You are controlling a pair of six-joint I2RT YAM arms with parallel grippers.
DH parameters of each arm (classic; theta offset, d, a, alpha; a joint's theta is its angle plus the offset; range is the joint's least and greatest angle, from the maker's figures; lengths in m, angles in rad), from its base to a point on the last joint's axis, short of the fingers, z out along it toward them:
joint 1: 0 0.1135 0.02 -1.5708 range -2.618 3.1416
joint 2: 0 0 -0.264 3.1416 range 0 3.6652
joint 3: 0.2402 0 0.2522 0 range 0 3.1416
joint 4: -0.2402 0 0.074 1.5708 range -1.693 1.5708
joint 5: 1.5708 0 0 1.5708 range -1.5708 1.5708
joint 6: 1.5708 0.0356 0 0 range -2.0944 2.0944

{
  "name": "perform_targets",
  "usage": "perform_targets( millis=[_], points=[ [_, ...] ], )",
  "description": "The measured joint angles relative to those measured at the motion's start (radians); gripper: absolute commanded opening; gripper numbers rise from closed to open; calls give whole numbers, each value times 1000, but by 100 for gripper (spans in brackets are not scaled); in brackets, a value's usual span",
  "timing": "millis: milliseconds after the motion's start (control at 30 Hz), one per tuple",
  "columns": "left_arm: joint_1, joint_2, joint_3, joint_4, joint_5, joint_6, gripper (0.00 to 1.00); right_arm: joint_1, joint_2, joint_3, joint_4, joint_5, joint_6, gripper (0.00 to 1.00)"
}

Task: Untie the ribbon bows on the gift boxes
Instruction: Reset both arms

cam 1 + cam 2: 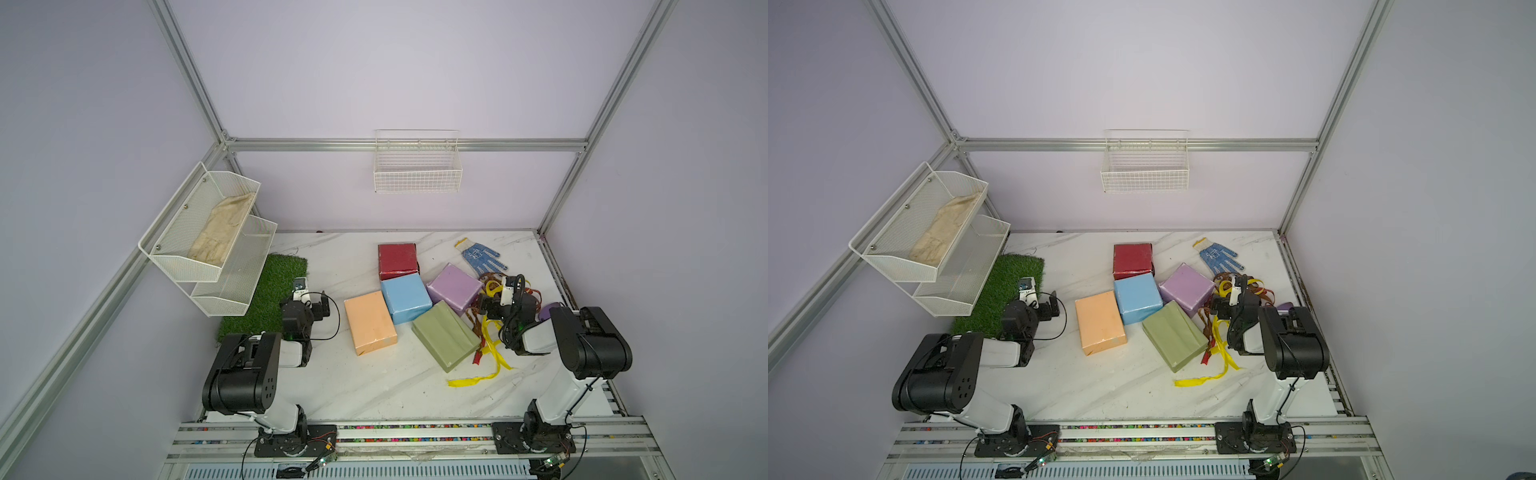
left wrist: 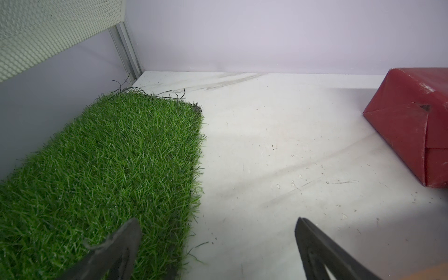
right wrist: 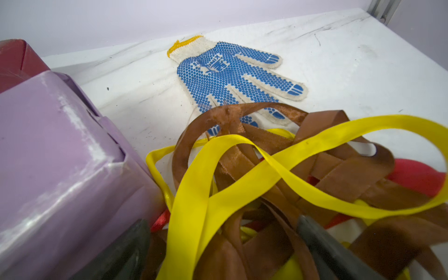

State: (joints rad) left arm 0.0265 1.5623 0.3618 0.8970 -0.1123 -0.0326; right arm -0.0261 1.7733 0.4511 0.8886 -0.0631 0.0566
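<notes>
The right gripper is seen with its jaws spread wide, set low at a tangled heap of ribbons. Yellow strands and brown strands lie looped between its 2 fingers, and a bit of red ribbon shows beneath them. Whether anything is actually touched cannot be told from so close a view. The heap is spread on the table just beside the lilac box, with its far edge draped over the fingers of a blue-dotted glove. 1 yellow end is trailed out past the olive green box.

The left gripper is likewise held with jaws wide apart and nothing between them, poised over the edge of a grass mat, well apart from the ribbons. The dark red box is seen to its side.

In both top views the 5 boxes are clustered mid-table. The light blue box is set between the dark red, lilac and olive green ones, and the peach box lies just beside it.
</notes>
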Motion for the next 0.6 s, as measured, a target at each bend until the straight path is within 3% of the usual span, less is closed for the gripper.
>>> perform_targets(
  millis=[600],
  points=[
    [0,0,0,0,0,0,100,9,0,5,1,22,-10,97]
  ],
)
